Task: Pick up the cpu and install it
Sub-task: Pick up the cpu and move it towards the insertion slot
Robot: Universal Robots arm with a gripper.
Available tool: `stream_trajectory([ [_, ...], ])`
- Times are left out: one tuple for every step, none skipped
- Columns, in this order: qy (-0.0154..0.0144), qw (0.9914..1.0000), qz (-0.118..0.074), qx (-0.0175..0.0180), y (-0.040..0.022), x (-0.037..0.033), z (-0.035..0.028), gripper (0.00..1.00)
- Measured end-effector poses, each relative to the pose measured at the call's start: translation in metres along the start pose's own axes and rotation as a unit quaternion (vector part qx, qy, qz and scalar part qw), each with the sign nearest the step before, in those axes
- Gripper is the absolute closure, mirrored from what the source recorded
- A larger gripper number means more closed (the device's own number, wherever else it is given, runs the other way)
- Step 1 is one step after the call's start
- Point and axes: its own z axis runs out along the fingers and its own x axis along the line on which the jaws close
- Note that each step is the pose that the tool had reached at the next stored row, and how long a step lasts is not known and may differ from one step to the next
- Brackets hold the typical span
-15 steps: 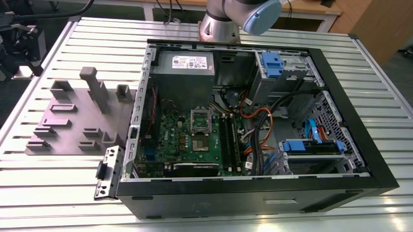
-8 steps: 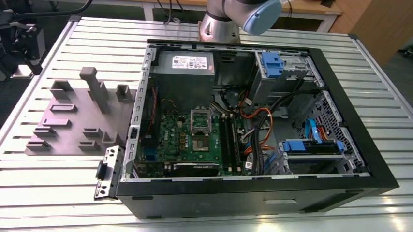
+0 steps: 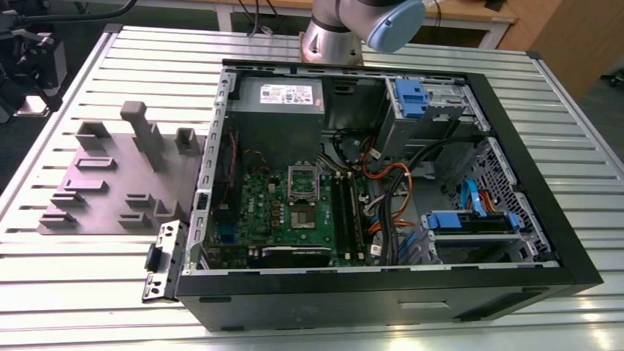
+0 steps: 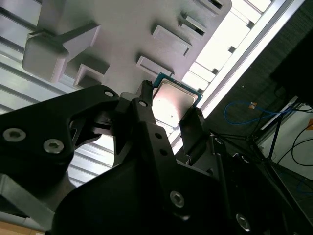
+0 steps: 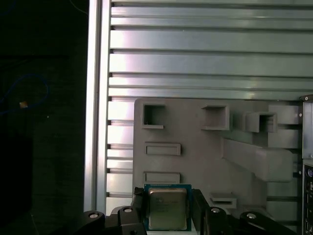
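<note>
The tool (image 5: 167,199) grips the cpu (image 5: 167,210) by opposite edges, likely the safest hold on a light, stiff, fragile chip.

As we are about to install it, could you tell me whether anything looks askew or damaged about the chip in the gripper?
Nothing stands out. The cpu sits square between the fingers of the gripper, metal top facing the first wrist view and looking undamaged, held above the grey fixture plate.
</note>
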Motion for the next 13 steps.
stream_trajectory([
  [0.0000, 1.00000, 0.000, 0.0000, 0.0000, 0.0000, 0.0000, 0.53],
  [0.0000, 1.00000, 0.000, 0.0000, 0.0000, 0.0000, 0.0000, 0.53],
  [0.0000, 1.00000, 0.000, 0.0000, 0.0000, 0.0000, 0.0000, 0.53],
  [0.0000, 1.00000, 0.000, 0.0000, 0.0000, 0.0000, -0.0001, 0.53],
  [0.0000, 1.00000, 0.000, 0.0000, 0.0000, 0.0000, -0.0001, 0.53],
  [0.0000, 1.00000, 0.000, 0.0000, 0.0000, 0.0000, -0.0001, 0.53],
  [0.0000, 1.00000, 0.000, 0.0000, 0.0000, 0.0000, -0.0002, 0.53],
  [0.0000, 1.00000, 0.000, 0.0000, 0.0000, 0.0000, -0.0002, 0.53],
  [0.0000, 1.00000, 0.000, 0.0000, 0.0000, 0.0000, -0.0001, 0.53],
  [0.0000, 1.00000, 0.000, 0.0000, 0.0000, 0.0000, -0.0002, 0.53],
  [0.0000, 1.00000, 0.000, 0.0001, 0.0000, 0.0000, -0.0002, 0.53],
  [0.0000, 1.00000, 0.000, 0.0001, 0.0000, 0.0000, -0.0002, 0.53],
  [0.0000, 1.00000, 0.000, 0.0001, 0.0000, 0.0000, -0.0002, 0.53],
])
